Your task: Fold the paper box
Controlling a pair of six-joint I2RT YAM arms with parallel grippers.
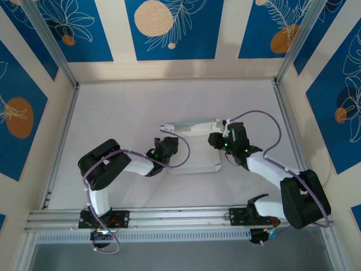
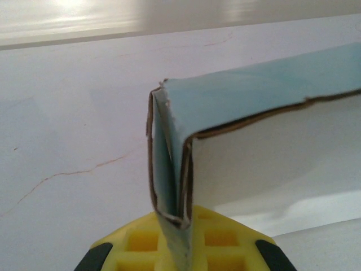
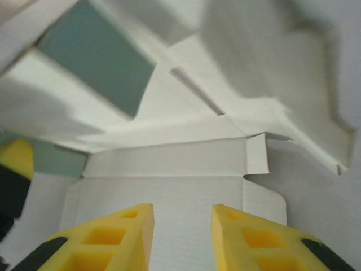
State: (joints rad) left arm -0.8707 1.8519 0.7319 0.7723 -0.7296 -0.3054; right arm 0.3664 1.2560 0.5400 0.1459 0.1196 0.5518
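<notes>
**Two grippers at one paper box**

From the top camera, the paper box (image 1: 194, 152) lies near the middle of the white table (image 1: 113, 113), partly folded, with its far wall standing up. The left gripper (image 1: 167, 138) is at the left far corner of the box. The right gripper (image 1: 215, 140) is at the right far corner.

From the left wrist camera, the yellow fingers (image 2: 141, 240) are closed tight on a folded corner of the card. The double layer stands upright between them. The blue-green outer side of the wall runs away to the right.

From the right wrist camera, the two yellow fingers (image 3: 124, 237) stand a little apart with a narrow gap, and nothing is between them. White card panels and a small tab lie just ahead, and more flaps rise behind.
</notes>
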